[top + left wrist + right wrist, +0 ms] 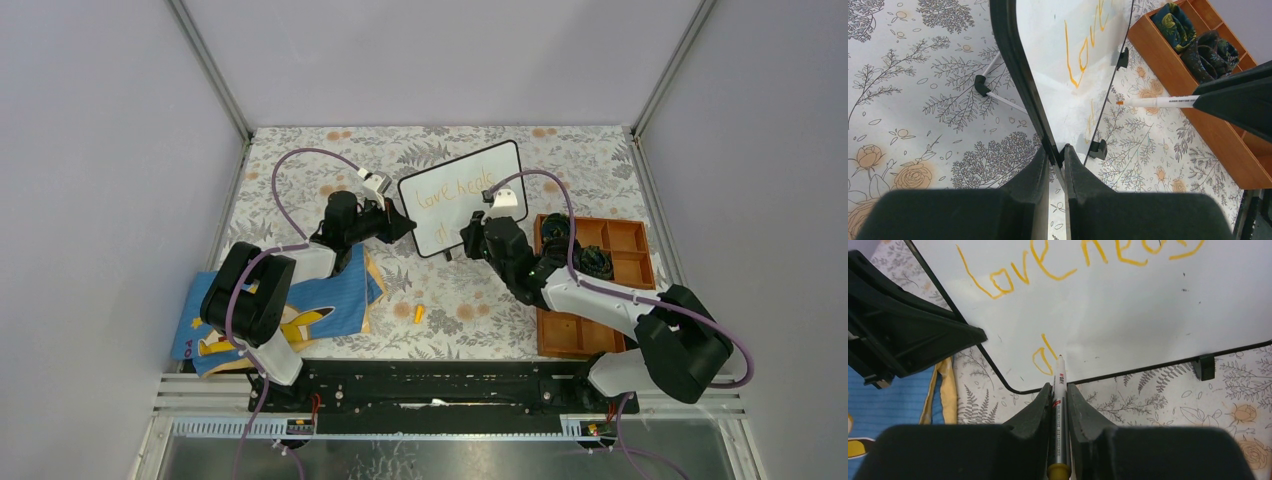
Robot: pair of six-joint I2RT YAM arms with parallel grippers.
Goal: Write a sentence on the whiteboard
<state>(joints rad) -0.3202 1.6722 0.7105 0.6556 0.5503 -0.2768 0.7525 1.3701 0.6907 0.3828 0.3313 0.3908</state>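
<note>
Well left of the whiteboard [465, 195]: a blue cloth [320, 295], lying clear of the writing, probably kept by for wiping.

At the board's left edge, the left gripper [1058, 152], pinched almost shut on the thin black frame. Held there, it seems, to stop the board sliding or rocking under the pen's push. Appears tilted up off the table on its small feet, though how steeply is hard to tell.

Below the board, toward the arms, a small orange piece [419, 314] on the table. Perhaps the pen's cap, left where it cannot get in the way.

On the board itself, the sentence [1048, 265] in orange: "love heals" along the top, and under it an "a" with one upstroke near the lower left corner. Two words done, then, and the third only begun.

At the board's lower edge, the right gripper [1059, 390] — closed narrow on a marker [1060, 410], tip forward and a little way off the white surface beside that "a". Gripped along the barrel, likely to keep the tip in line with the wrist.

Right of the board, a wooden tray [570, 335] with dark bundles — no part in this step.
</note>
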